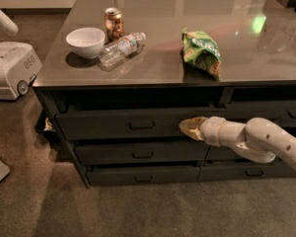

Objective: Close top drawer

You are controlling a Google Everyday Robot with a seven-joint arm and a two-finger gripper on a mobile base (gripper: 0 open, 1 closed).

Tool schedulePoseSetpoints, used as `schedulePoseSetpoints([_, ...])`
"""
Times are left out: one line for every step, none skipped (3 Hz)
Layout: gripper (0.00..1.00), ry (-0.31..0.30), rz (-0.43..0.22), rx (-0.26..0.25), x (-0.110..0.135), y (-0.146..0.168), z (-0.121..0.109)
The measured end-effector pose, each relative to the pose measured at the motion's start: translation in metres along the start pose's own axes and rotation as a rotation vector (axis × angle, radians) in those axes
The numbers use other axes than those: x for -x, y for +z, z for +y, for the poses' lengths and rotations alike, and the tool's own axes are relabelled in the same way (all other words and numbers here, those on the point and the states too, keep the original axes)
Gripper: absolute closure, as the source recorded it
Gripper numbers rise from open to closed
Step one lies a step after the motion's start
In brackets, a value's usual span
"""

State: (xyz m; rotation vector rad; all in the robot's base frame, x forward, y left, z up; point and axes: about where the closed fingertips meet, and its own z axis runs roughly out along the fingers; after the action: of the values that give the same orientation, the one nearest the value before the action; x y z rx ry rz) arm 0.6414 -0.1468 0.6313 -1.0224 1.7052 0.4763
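Well, starting at your far left, a white wheeled machine [10, 68] sits on the floor beside the cabinet. On the grey countertop [153, 9] a white bowl [86, 41] stands upright near the 9 o'clock edge, and you can see its outer side and part of its pale inner wall. At its 1 o'clock a drinks can [113, 23] stands upright. At the bowl's 3 o'clock, just beside it, a clear plastic bottle [121, 48] lies on its side, cap end pointing to 2 o'clock; what it contains you cannot tell. Further along, near the front edge, a green snack bag [202, 52] lies crumpled. Below the counter, the top drawer [98, 125] juts out a little from the cabinet, with a dark gap above its tall front. The inside is in shadow, so its contents cannot be made out. Its small bar handle [141, 125] sits at the centre of the front. At the handle's 3 o'clock your gripper [185, 127] meets the drawer front, its jaws pinched together into a tan wedge with nothing between them. The white arm [256, 139] comes in from 4 o'clock. Under the top drawer two slimmer dark drawers [108, 153] are stacked, each with a similar handle.
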Motion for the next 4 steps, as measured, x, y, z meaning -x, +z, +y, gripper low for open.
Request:
schedulePoseSetpoints([1.0,0.0,0.0,0.0,0.0,0.0,0.001])
schedulePoseSetpoints([1.0,-0.015,-0.02,-0.063,0.003,0.014,-0.009])
schedulePoseSetpoints([1.0,-0.017,-0.022,-0.071,0.004,0.015,-0.009])
schedulePoseSetpoints([1.0,-0.021,-0.036,-0.103,0.004,0.018,-0.011])
